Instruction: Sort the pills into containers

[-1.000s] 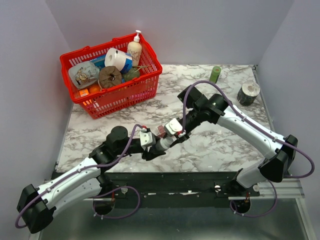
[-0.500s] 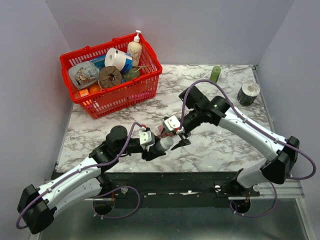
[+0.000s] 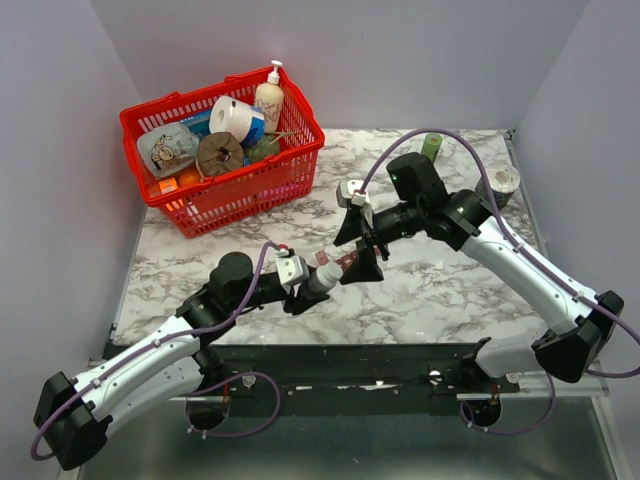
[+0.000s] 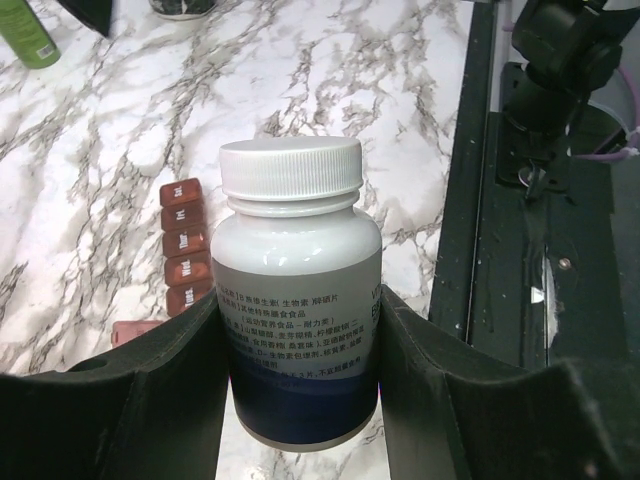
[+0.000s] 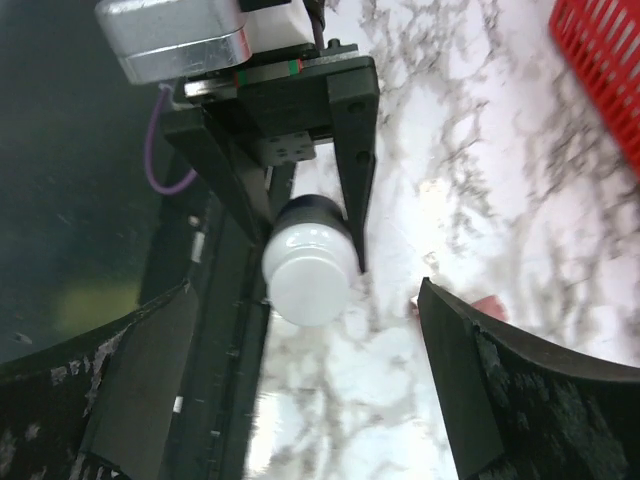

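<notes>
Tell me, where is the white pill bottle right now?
The white pill bottle is clamped in the left gripper, near the middle of the table's front edge in the top view; the red-brown pill strip lies on the marble just beyond it.

**Little legible text: bottle label and lid marks only**

We see a white pill bottle (image 4: 295,300) whose label carries several lines of small Chinese characters, above a dark blue band. The print is too fine and blurred for us to read. Lids of the red-brown compartment strip (image 4: 185,243) each carry a small pale mark, also illegible. We read nothing in the other views.
</notes>
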